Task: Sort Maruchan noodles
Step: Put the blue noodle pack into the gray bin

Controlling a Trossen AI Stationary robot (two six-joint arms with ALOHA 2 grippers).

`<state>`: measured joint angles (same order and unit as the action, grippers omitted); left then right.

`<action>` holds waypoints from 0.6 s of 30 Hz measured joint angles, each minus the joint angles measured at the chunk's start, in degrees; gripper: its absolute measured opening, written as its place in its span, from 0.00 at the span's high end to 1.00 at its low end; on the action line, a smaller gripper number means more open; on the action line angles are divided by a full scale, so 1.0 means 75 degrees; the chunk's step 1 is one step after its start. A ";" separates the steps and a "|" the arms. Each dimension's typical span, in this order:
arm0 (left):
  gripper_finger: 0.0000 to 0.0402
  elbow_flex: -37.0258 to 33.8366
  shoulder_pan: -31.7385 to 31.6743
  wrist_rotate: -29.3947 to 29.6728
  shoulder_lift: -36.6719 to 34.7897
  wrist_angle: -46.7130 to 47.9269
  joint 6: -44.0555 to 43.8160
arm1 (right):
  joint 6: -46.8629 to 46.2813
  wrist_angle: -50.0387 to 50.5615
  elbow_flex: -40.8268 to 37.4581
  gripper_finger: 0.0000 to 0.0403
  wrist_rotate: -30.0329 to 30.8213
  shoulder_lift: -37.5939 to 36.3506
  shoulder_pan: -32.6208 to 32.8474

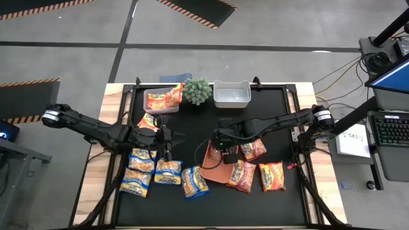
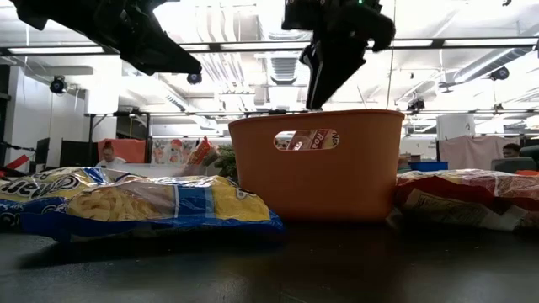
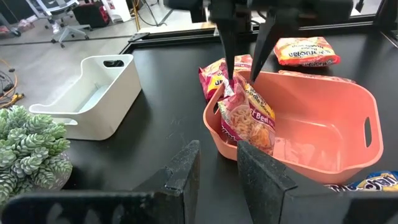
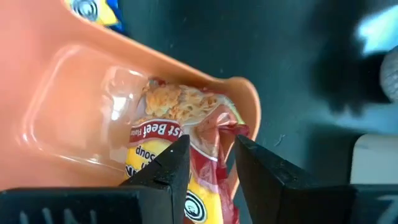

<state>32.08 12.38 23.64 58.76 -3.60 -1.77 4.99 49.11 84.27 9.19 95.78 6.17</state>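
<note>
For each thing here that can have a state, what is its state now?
Orange plastic tray: upright, one dark red noodle packet leaning inside it.
White plastic bin: upright, empty.
Clear bin: holds an orange noodle packet.
Right gripper: open, over the dark red packet.
Left gripper: slightly open, holding nothing.

This is a robotics lab in an open office hall. In the high view a black-topped counter point(image 1: 255, 198) stands on grey concrete floor with hazard-striped mats point(image 1: 192, 9) at the top and a keyboard point(image 1: 391, 130) and cables at the right edge. The low view shows ceiling strip lights point(image 2: 472, 52), ducts and seated people point(image 2: 107, 156) behind.
</note>
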 joint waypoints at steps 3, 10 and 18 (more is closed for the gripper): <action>0.78 0.0000 -0.0001 0.0000 0.0000 0.0011 -0.0148 | 0.0037 0.0038 0.0008 0.71 0.0003 -0.0249 -0.0018; 0.78 0.0000 0.0000 0.0191 -0.0003 0.0219 -0.1095 | 0.0486 -0.0444 -0.0218 0.74 -0.0004 -0.1041 -0.0141; 0.78 0.0513 -0.0002 0.0692 0.0011 0.2072 -0.2806 | 0.1629 -0.3707 -0.2166 0.76 -0.0055 -0.2247 -0.0442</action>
<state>35.92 12.36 28.83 58.84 11.94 -22.82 17.20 21.31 68.03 8.78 78.93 2.86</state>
